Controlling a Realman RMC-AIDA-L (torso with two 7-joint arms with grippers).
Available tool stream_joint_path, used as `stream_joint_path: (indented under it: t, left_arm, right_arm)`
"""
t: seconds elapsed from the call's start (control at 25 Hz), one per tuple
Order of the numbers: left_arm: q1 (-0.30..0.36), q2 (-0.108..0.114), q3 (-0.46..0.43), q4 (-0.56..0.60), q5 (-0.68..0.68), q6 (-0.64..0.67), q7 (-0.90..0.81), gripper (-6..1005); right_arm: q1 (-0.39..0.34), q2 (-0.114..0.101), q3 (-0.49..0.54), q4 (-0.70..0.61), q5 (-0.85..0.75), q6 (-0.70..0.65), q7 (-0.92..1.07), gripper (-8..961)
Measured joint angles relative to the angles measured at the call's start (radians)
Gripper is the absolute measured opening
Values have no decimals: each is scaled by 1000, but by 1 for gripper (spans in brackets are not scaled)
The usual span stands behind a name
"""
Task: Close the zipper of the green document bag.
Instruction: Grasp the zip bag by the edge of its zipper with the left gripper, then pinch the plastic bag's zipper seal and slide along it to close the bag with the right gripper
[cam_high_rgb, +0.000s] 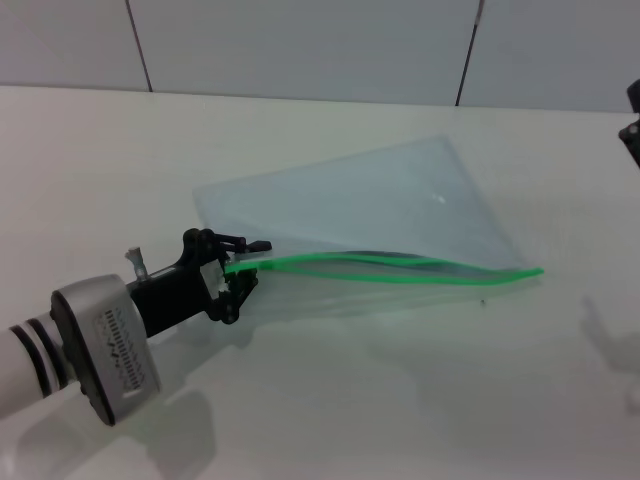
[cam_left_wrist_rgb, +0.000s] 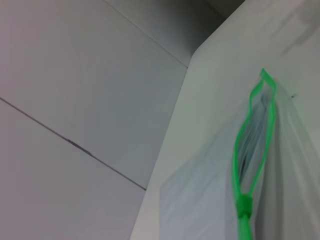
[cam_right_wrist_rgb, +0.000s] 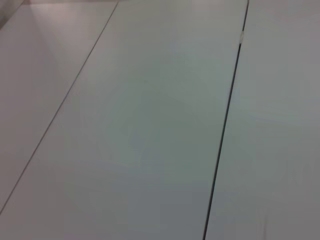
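Note:
The green document bag (cam_high_rgb: 380, 200) lies flat on the white table (cam_high_rgb: 330, 400), a translucent pale pouch. Its bright green zipper (cam_high_rgb: 400, 277) runs along the near edge, and the two strips gape apart in the middle. My left gripper (cam_high_rgb: 232, 268) is at the zipper's left end, shut on the green strip. In the left wrist view the small green slider (cam_left_wrist_rgb: 244, 205) sits close to the gripper, and the zipper (cam_left_wrist_rgb: 272, 130) spreads open beyond it to the far tip. My right gripper (cam_high_rgb: 632, 130) shows only as a black piece at the right edge, away from the bag.
A grey panelled wall (cam_high_rgb: 300, 40) rises behind the table's far edge. The right wrist view shows only wall panels (cam_right_wrist_rgb: 150, 125). Bare tabletop surrounds the bag on all sides.

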Motion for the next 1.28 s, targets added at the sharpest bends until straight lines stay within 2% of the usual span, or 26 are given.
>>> stream_joint_path:
  t: [0.16, 0.36, 0.52, 0.8, 1.08, 1.28]
  left_arm:
    - [-3, 0, 2, 1, 0, 0, 0, 76]
    - [-6, 1, 4, 8, 2, 1, 0, 62]
    - [-9, 3, 5, 17, 2, 7, -1, 54]
    - [-13, 4, 5, 41, 4, 22, 0, 54]
    - [-15, 3, 5, 41, 6, 47, -3, 53]
    - [-16, 3, 3, 41, 2, 73, -3, 53]
  right_arm:
    - [18, 0, -18, -2, 0, 25, -2, 882]
    - [76, 0, -104, -13, -48, 104, -18, 881]
    - [137, 0, -143, -35, -208, 227, -85, 879]
    - [230, 5, -140, -39, -449, 392, -177, 876]
    - [305, 10, -136, -14, -489, 527, -215, 876]
    - [337, 11, -136, 19, -491, 575, -283, 877]
